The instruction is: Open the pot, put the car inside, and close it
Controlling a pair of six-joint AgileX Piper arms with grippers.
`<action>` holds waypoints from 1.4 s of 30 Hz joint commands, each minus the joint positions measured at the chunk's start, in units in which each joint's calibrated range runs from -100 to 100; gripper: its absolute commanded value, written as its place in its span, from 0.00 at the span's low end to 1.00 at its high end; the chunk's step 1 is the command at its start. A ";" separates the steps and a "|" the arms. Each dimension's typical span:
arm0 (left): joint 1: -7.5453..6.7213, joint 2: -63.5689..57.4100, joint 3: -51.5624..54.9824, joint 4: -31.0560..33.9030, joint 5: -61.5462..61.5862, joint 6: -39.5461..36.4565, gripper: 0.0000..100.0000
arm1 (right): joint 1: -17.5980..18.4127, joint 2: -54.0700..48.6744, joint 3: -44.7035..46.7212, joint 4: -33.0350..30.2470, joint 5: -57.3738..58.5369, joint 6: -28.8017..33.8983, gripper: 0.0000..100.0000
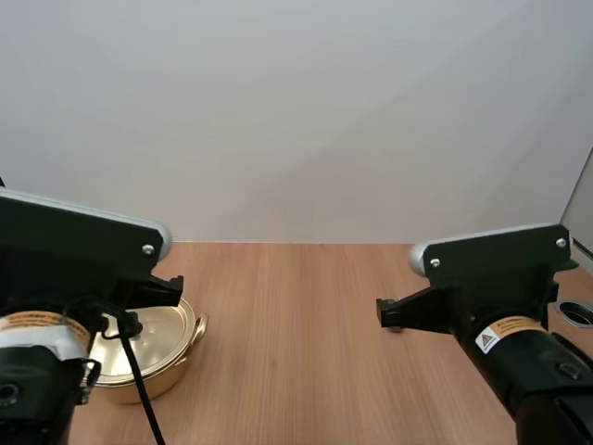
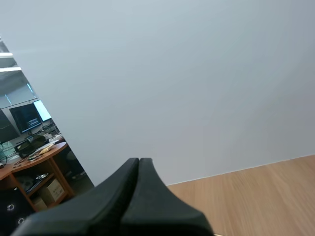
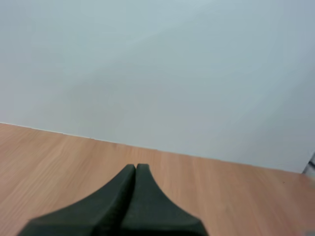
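Note:
A shiny gold pot with its lid on sits on the wooden table at the near left, partly hidden behind my left arm. In the left wrist view my left gripper is shut, its fingers lying together as one dark wedge above the table, pointing at the white wall. My right gripper is likewise shut on nothing, raised over bare wood. In the high view the right arm's front end hangs above the table's right half.
The wooden table runs back to a white wall. A small round metal fitting sits at the table's far right edge.

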 commanded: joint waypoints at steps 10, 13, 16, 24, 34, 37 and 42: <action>-0.24 18.56 -24.90 -2.38 27.99 10.07 0.00 | 0.08 3.73 -15.30 -1.75 27.96 -16.61 0.00; -0.24 31.35 -29.97 -5.81 42.14 14.34 0.00 | 0.08 5.42 -15.30 0.83 34.52 -16.61 0.00; -0.16 40.98 -33.67 -6.21 49.54 16.22 0.00 | 0.08 5.66 -15.30 3.75 37.79 -16.61 0.00; -0.16 54.32 -35.92 -2.10 53.64 17.02 0.00 | 0.08 5.66 -12.89 6.15 38.38 -16.52 0.00; 0.88 56.29 -35.92 -1.15 55.91 16.64 0.43 | 0.08 5.42 -11.84 7.38 37.53 -16.50 0.00; 0.88 58.03 -35.92 -1.90 60.19 16.74 0.70 | 0.08 5.42 -11.84 7.38 37.53 -16.50 0.00; 0.88 60.89 -35.92 -6.38 60.19 18.18 0.79 | 0.08 5.42 -11.84 7.38 37.53 -16.50 0.00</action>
